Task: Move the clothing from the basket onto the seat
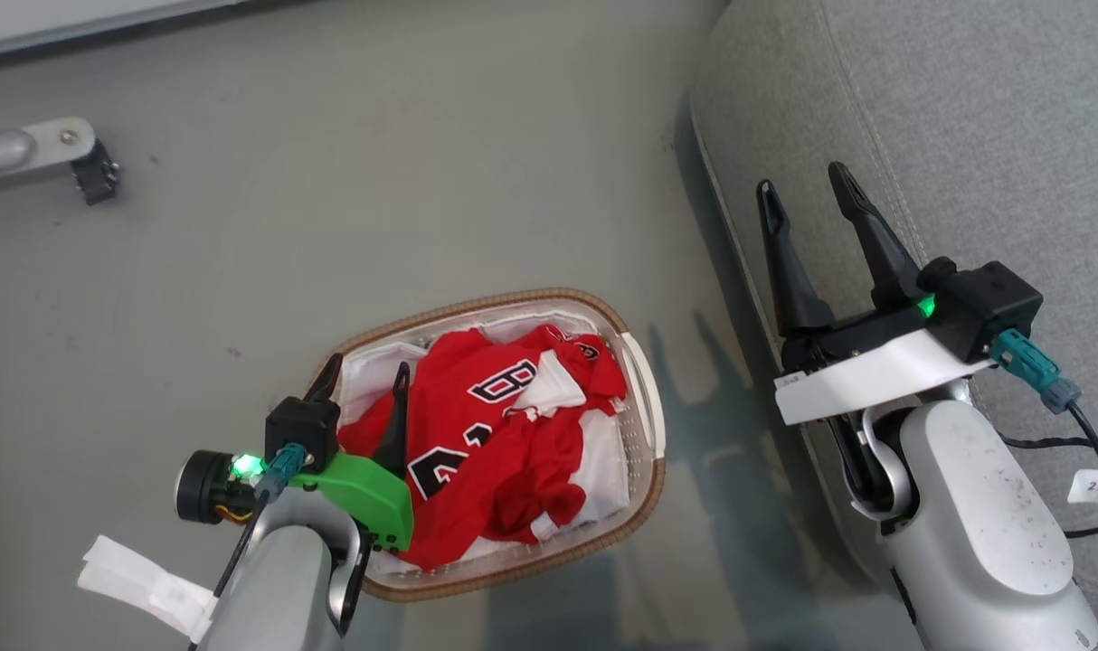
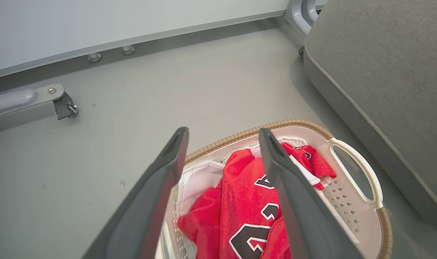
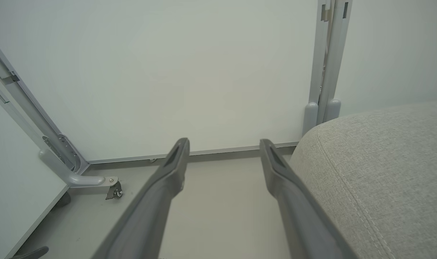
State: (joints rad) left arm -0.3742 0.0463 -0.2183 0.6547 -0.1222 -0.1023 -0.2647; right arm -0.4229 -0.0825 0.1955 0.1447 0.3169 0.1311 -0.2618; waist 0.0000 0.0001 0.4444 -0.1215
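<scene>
The red clothing, with black numerals outlined in white, lies crumpled in the oval white basket with its brown woven rim, on the floor. My left gripper hangs open over the basket's left end, one finger above the rim and the other above the red fabric. From the left wrist, the clothing shows between and under the open left gripper. At the right spreads the grey seat. My right gripper is open and empty above the seat's left edge; in the right wrist view the gripper points towards a wall.
A white liner sheet lies under the clothing in the basket. A metal leg with a caster stands at the far left on the grey floor. A white wall panel and metal posts rise behind the seat.
</scene>
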